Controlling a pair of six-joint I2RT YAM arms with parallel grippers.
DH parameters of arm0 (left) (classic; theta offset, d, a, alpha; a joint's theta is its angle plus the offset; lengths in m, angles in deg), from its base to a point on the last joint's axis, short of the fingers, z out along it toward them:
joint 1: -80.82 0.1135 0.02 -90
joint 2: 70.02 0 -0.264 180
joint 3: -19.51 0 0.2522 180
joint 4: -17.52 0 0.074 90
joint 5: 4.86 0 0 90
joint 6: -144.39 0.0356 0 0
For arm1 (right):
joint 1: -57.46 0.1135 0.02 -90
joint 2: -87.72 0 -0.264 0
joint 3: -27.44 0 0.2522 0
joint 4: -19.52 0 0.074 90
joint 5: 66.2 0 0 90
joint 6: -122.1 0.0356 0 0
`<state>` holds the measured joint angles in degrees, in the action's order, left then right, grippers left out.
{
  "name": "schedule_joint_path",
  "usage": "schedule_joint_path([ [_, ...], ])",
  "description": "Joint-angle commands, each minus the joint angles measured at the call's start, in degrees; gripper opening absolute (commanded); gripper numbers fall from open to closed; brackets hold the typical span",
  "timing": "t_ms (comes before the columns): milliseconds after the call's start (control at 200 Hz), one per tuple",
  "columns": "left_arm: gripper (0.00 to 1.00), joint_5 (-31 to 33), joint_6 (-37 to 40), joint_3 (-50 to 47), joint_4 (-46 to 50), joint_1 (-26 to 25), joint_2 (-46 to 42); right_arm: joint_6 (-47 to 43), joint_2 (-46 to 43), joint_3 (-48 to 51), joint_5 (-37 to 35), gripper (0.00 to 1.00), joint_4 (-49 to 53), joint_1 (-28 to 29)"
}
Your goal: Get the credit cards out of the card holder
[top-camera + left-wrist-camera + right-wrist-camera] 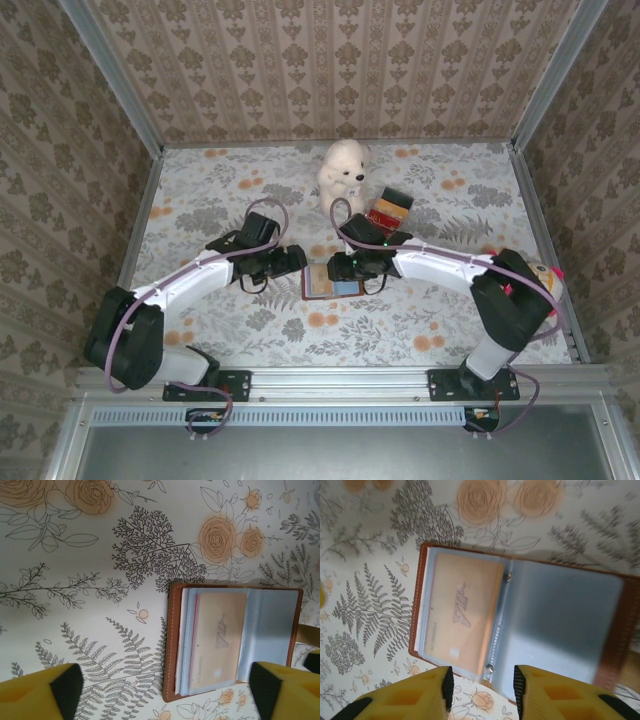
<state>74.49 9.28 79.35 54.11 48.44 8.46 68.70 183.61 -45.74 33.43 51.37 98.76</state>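
The card holder (325, 288) lies open flat on the flowered cloth between my two grippers. It is brown leather with light-blue lining (560, 620). A tan credit card (462, 610) marked VIP sits in a clear sleeve on its left half. In the left wrist view the same tan card (220, 640) has a thin red edge beside it. My left gripper (167, 695) is open wide, just above a corner of the card holder (172, 640). My right gripper (483, 692) is open more narrowly over the holder's near edge at the spine, with nothing between its fingers.
A white teddy bear (343, 172) sits behind the holder. A clear box with red, orange and black stripes (388, 210) lies just right of it, close to my right arm. Metal frame rails (540, 230) bound the table.
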Motion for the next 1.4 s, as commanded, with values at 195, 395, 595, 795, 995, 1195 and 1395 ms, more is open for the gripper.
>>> schedule_joint_path([
  [195,0.7,-5.57,-0.57,1.16,-2.1,-0.43,1.64,4.38,5.77,-1.08,5.93,0.28,-5.74,-1.56],
  [395,0.55,-6.09,-0.59,4.59,-2.53,-2.49,6.74,5.93,5.79,1.55,4.71,0.24,-7.93,-2.27],
  [595,0.3,-6.57,-1.47,6.29,-4.84,-3.48,11.34,6.61,7.03,3.12,7.08,0.22,-10.42,-3.67],
  [795,0.19,-6.79,-1.32,7.52,-5.05,-3.44,14.55,7.34,8.72,3.61,9.91,0.19,-12.98,-4.46],
  [995,0.11,-6.4,-2.56,6.32,-6.37,-3.65,16.61,7.43,9.63,3.83,11.57,0.18,-14.11,-4.47],
  [1195,0.08,-4.91,-2.62,5.36,-6.27,-3.63,17.28,7.52,8.64,4.43,12.85,0.18,-16.47,-4.47],
  [1395,0.08,-4.62,-2.23,4.87,-5.94,-3.65,18.51,7.43,7.18,5.53,12.74,0.19,-18.55,-4.38],
])
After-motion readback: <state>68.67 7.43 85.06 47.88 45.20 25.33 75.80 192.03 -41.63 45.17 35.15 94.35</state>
